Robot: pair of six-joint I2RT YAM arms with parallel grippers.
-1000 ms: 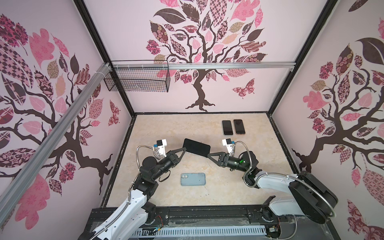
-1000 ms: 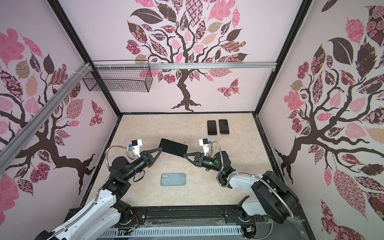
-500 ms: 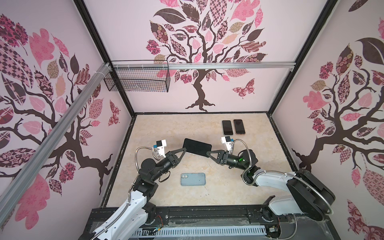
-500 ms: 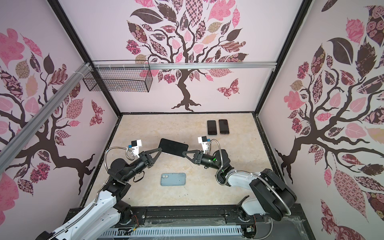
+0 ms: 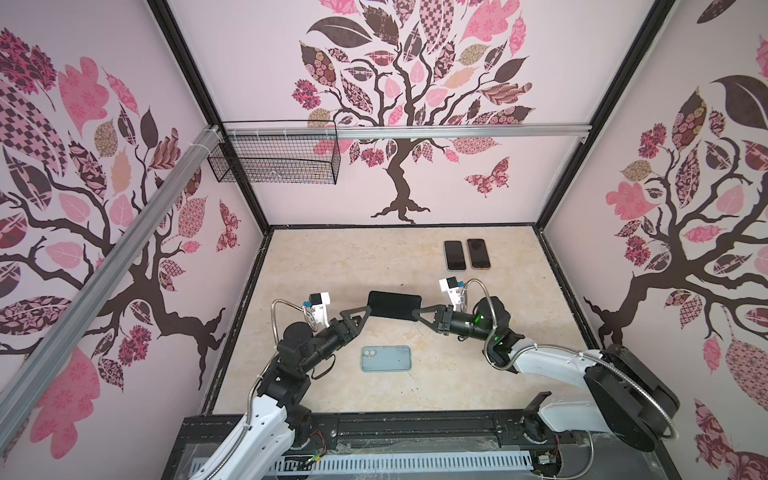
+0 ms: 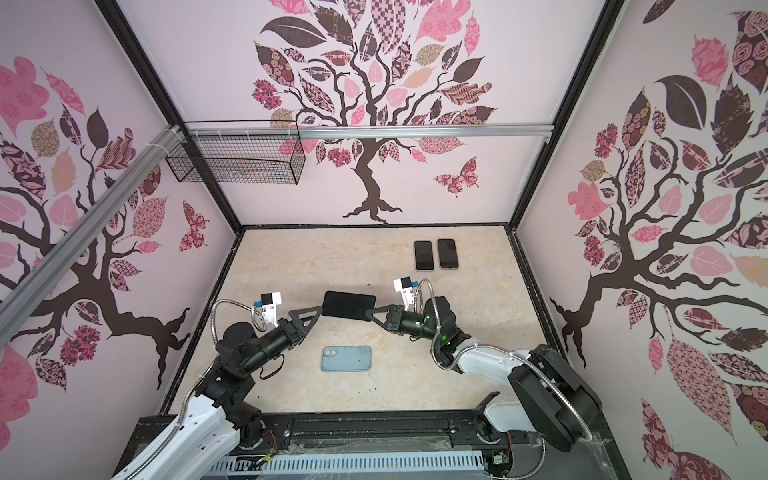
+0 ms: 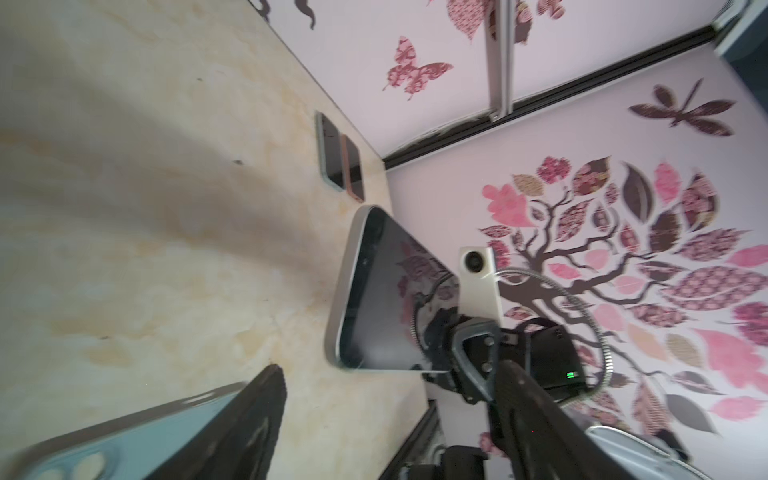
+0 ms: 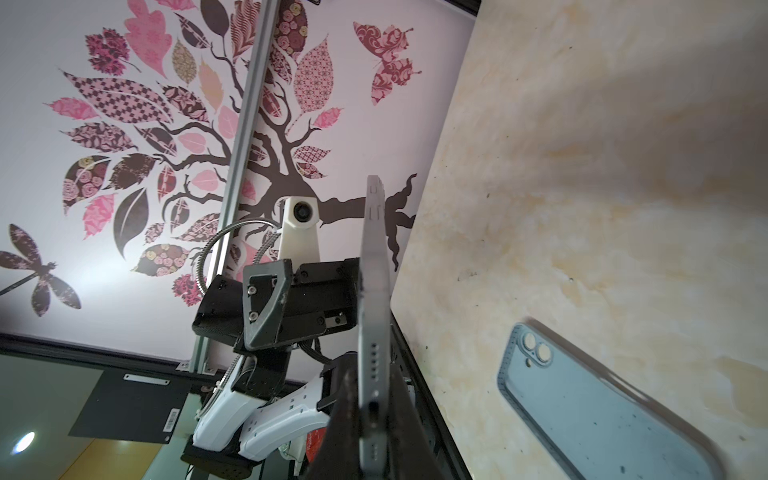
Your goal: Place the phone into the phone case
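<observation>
A black phone (image 5: 394, 305) hangs in the air above the middle of the table, screen up in both top views (image 6: 348, 304). My right gripper (image 5: 417, 314) is shut on its right end; the right wrist view shows the phone (image 8: 374, 324) edge-on, pinched between the two fingers (image 8: 374, 436). My left gripper (image 5: 365, 311) stands open at the phone's left end, its fingers spread wide of the phone (image 7: 390, 291) with a gap on each side (image 7: 388, 386). The light blue phone case (image 5: 386, 358) lies flat on the table below, nearer the front.
Two more dark phones (image 5: 454, 254) (image 5: 478, 253) lie side by side at the back right of the table. A wire basket (image 5: 274, 160) hangs on the rear wall at the left. Walls close in three sides.
My right gripper closed on the phone's right end. After that my left gripper opened and let go of the left end. The phone's left end swung toward the front.
</observation>
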